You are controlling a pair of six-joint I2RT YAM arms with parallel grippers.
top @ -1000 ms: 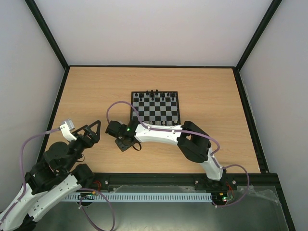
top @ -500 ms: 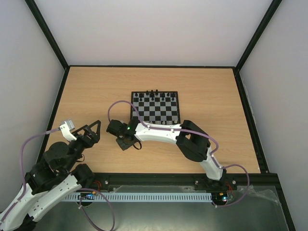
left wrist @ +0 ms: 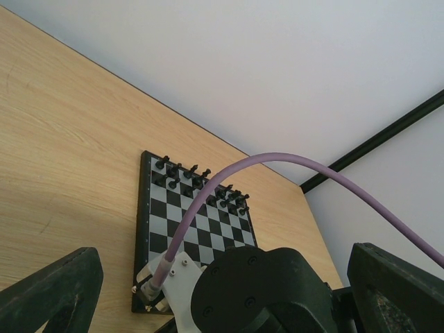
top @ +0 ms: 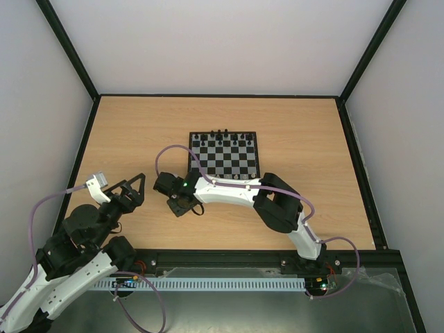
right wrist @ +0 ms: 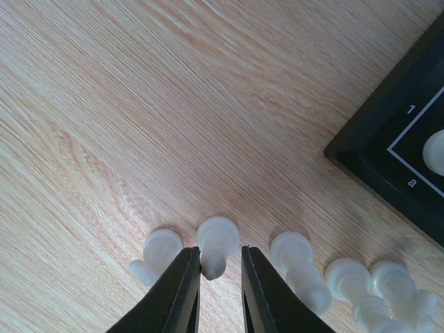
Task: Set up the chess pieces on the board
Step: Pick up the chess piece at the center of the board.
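Right tool (right wrist: 220, 262) narrower than before, loosely astride one chess piece (right wrist: 216, 239) (small gap); left tool (top: 134, 186) agape.

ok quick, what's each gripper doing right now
Left gripper: wide open, empty.
Right gripper: narrowly open around a white chess piece standing on the table, not gripping yet.

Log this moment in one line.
step: pick white piece off table | right gripper: jaws narrow around piece, not clamped | left gripper: open, off board | black pieces: far rows
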